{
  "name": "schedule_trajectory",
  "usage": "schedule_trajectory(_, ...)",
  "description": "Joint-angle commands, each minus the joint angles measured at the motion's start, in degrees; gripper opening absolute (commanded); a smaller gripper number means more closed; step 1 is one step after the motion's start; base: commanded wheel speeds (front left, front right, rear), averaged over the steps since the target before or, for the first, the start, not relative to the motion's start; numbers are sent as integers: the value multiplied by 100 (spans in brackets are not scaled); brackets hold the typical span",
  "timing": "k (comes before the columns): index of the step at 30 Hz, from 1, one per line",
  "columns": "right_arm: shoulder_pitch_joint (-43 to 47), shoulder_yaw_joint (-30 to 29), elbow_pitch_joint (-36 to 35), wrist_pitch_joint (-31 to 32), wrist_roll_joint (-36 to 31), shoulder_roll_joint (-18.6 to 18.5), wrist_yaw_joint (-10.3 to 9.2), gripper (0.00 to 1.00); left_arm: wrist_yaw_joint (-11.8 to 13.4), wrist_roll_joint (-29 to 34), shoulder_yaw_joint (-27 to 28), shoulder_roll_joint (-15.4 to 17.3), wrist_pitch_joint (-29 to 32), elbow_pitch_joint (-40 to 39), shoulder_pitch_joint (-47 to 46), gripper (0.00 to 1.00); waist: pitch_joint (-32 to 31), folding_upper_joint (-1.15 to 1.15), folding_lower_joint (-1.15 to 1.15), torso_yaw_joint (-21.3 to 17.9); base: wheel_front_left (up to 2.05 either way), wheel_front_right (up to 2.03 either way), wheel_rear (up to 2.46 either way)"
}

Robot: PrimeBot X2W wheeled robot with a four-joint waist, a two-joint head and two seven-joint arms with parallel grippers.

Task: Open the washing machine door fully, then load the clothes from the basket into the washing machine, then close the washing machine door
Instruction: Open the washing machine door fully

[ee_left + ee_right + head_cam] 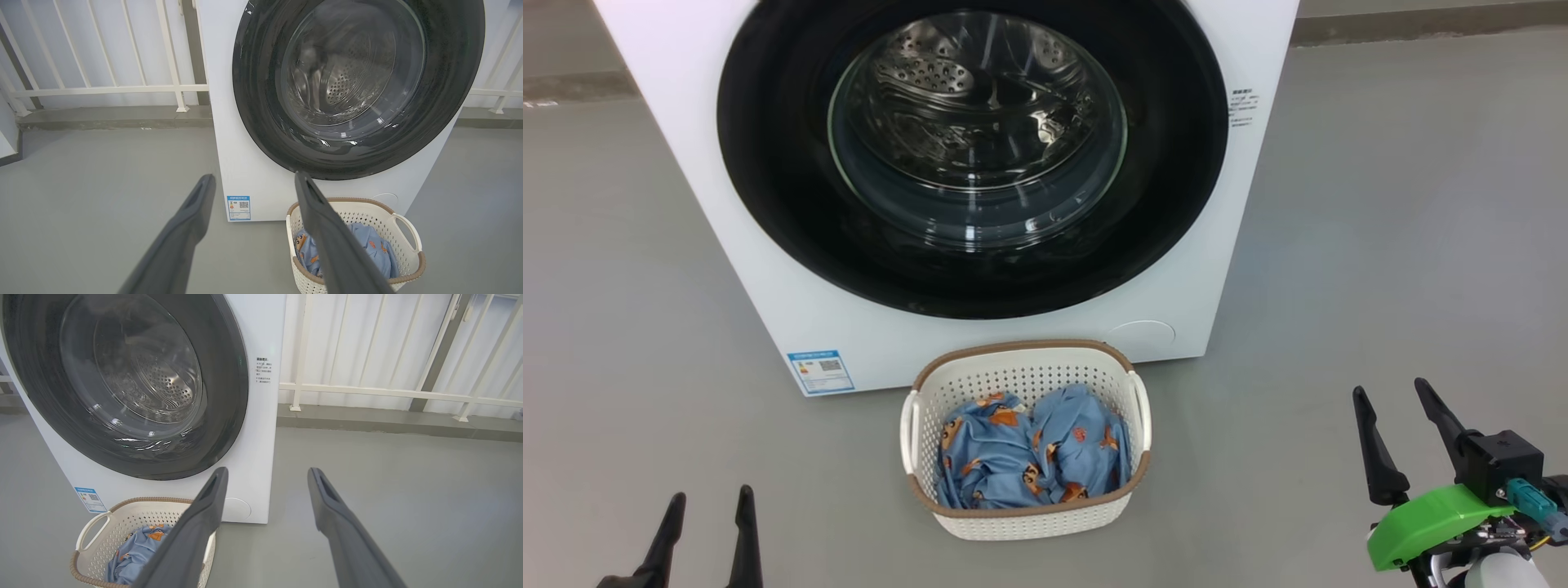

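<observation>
stage 0 of 3 done | door [768, 180] shut on washer [731, 278] | clothes [1029, 449] all in basket [1021, 348], just before washer | left gripper [711, 495] spread, empty | right gripper [1390, 388] spread, empty | to do: open, load, close

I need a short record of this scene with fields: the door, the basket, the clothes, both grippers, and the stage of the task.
washing machine door: shut, flush on the front of the washing machine
basket: upright on the floor, just in front of the machine
clothes: light blue, bunched inside the basket
left gripper: fingers open, empty, apart from the basket
right gripper: fingers open, empty
task stage: door not yet opened, clothes not yet loaded
</observation>
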Motion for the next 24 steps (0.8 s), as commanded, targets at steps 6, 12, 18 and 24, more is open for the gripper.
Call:
schedule_trajectory(6,-113,70,-179,-70,-11,-49,-6,100,-12,79,199,82,-69,-121,-210,100,23,0,0,13,106,106,-212)
schedule_trajectory(12,-114,44,-207,-70,-10,-29,-6,100,-17,-22,229,65,-69,-197,-235,100,55,0,0,21,123,123,-245)
schedule_trajectory(18,-115,21,-250,-70,-20,-14,-6,100,-19,-42,219,43,-69,-243,-222,100,84,0,0,27,99,99,-198)
schedule_trajectory(24,-149,28,-230,-70,-1,-29,-6,100,-21,-38,196,25,-69,-240,-233,100,99,0,0,32,53,53,-107)
